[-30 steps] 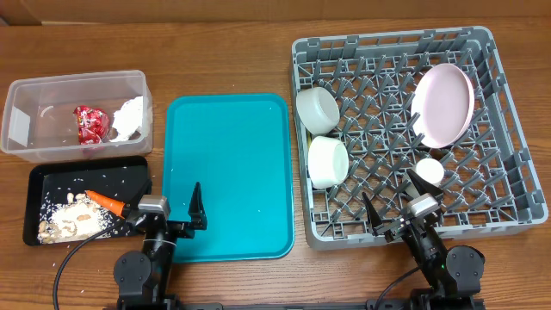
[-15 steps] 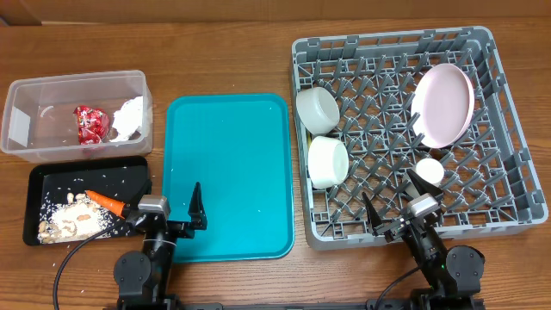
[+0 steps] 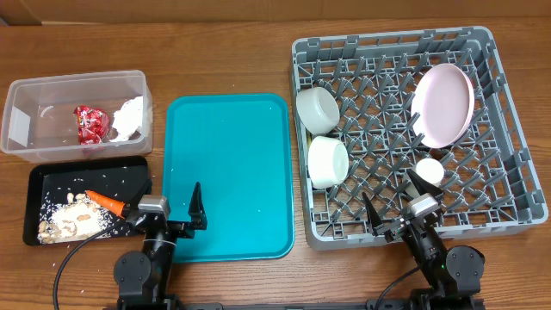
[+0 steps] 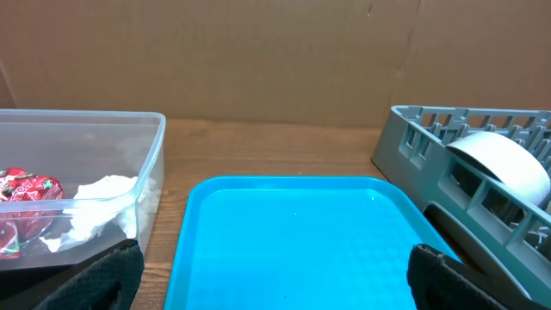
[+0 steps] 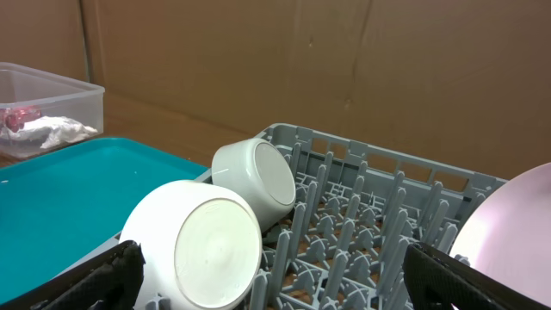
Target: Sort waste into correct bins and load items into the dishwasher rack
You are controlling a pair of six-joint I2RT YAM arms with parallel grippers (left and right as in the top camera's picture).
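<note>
Since the napkin [image 3: 131, 117] and wrapper [image 3: 89, 123] lie in the clear tub [image 3: 26, 95], the scraps [image 3: 73, 215] and carrot [image 3: 105, 201] in the black tray [image 3: 52, 176], and the bowls [image 3: 328, 161], plate [image 3: 442, 104] and cup [image 3: 430, 170] in the rack [image 3: 516, 172], the left hand [image 4: 275, 288] and right hand [image 5: 275, 284], both spread wide and empty, are probably best parked clear of everything. No fork or spoon is visible.

Brown wooden tabletop [image 3: 224, 60], seen from above. Carries a clear tub [image 3: 12, 120] at the far left, with a black tray [image 3: 60, 176] just beside it on the near side, almost touching. Holds a teal tray [image 3: 228, 172] in the middle, apart from both. Bears a grey rack [image 3: 387, 39] on the right, close beside the teal tray.
</note>
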